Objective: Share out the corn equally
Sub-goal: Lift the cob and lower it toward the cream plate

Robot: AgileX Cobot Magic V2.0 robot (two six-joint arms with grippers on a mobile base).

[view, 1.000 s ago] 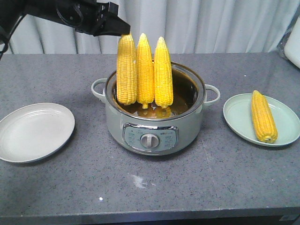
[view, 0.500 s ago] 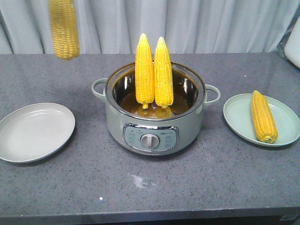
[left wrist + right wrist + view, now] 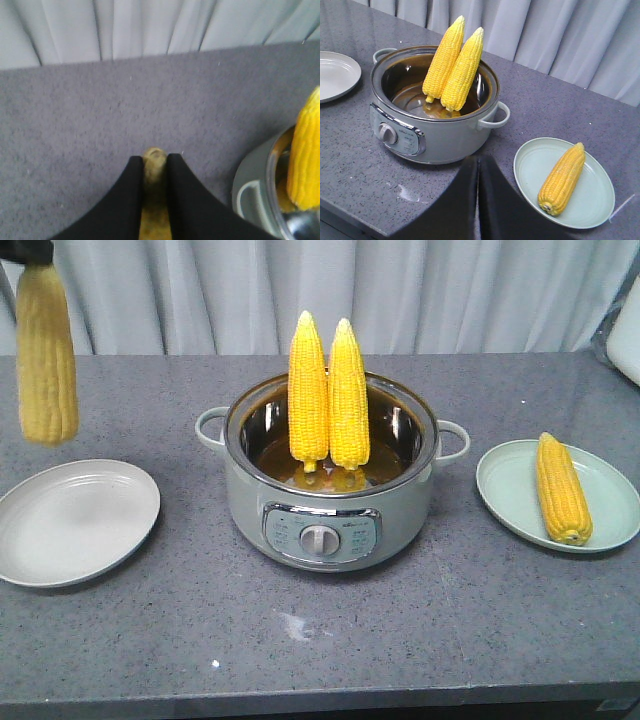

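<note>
The left gripper (image 3: 155,159) is clamped on the pointed tip of one cob (image 3: 47,355), which hangs stem end down in the air at the far left of the scene, above the far side of the empty left plate (image 3: 75,520) and clear of it. A second ago this cob stood in the cooker pot (image 3: 330,490) as the leftmost of three. Half a second ago it was higher and nearer the pot; it now sits lower and further left. The two remaining cobs (image 3: 328,390) lean upright side by side, touching, in the pot at the middle of the grey table (image 3: 330,640), unmoved. A fourth cob (image 3: 562,488) lies on the right plate (image 3: 505,490) as before. The right gripper (image 3: 477,160) has its fingers pressed together on nothing, near the table's front edge.
</note>
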